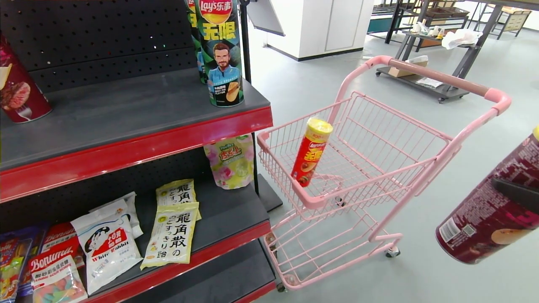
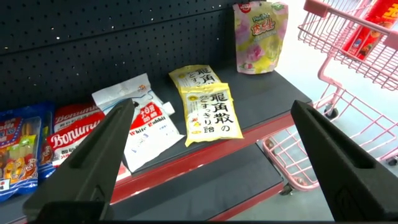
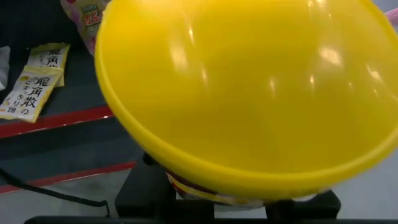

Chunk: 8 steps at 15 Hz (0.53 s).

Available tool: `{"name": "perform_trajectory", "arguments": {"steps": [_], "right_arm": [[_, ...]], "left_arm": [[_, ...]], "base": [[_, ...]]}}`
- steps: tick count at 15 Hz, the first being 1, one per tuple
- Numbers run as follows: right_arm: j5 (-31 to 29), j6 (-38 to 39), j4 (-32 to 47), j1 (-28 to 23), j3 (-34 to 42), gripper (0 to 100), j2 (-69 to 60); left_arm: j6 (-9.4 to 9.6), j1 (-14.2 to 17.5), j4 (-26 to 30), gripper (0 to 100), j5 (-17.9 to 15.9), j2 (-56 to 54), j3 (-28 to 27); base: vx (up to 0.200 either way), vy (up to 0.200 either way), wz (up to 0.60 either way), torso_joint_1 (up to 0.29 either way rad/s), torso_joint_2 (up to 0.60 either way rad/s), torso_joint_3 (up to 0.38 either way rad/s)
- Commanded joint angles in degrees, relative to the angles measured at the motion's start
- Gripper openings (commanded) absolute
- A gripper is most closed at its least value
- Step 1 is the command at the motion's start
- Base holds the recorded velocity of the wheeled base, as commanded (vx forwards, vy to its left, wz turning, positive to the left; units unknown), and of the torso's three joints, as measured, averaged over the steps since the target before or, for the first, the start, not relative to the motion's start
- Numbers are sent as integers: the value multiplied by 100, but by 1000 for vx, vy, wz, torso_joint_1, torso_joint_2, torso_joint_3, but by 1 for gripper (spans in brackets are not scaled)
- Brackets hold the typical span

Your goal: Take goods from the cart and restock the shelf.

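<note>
The right claw [image 1: 514, 192] was clamped on a dark can [image 1: 484, 210]. One black finger [image 1: 516, 191] lay flat on the can's side. The dark can was up in the air, tilted, to the right of the cart [image 1: 421, 147] and well apart from the shelf [image 1: 126, 113]. In the right wrist view its round yellow lid [image 3: 249, 87] was very near the camera.

The left claw [image 2: 212, 109] had its two fingers [image 2: 93, 168] far apart, with nothing between them. It hung in front of the low board [image 1: 227, 214] of the shelf.

The cart was pink and stood just to the right of the shelf. A red can [image 1: 310, 152] with a yellow lid was in the basket. It leaned, tilted, on the basket wall nearest the shelf.

On the top board, a green can [image 1: 221, 54] stood upright near the right end, with one more can just behind it. A dark red can [image 1: 19, 92] stood at the far left end.

On the low board lay two yellow bags [image 1: 172, 229], one partly on top of the other. A white bag [image 1: 107, 244] lay just to their left. More candy bags [image 1: 54, 273] lay at the left end. A flowery bag [image 1: 230, 162] stood at the right end, against the back wall.
</note>
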Motion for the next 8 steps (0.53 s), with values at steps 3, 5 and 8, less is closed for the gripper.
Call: {"name": "perform_trajectory", "arguments": {"steps": [3,5,8], "right_arm": [[0,-6,124,-4,8,0,-167],[0,-6,124,-4,25,0,-158],[0,-6,124,-4,34,0,-141]], "left_arm": [[2,5,0,100,3,5,1],[2,-4,0,100,3,5,1],[2,-4,0,100,3,5,1]], "base": [[0,0,0,32,-133,-102],[0,0,0,110,-420,-308],[0,0,0,154,-492,-352]]}}
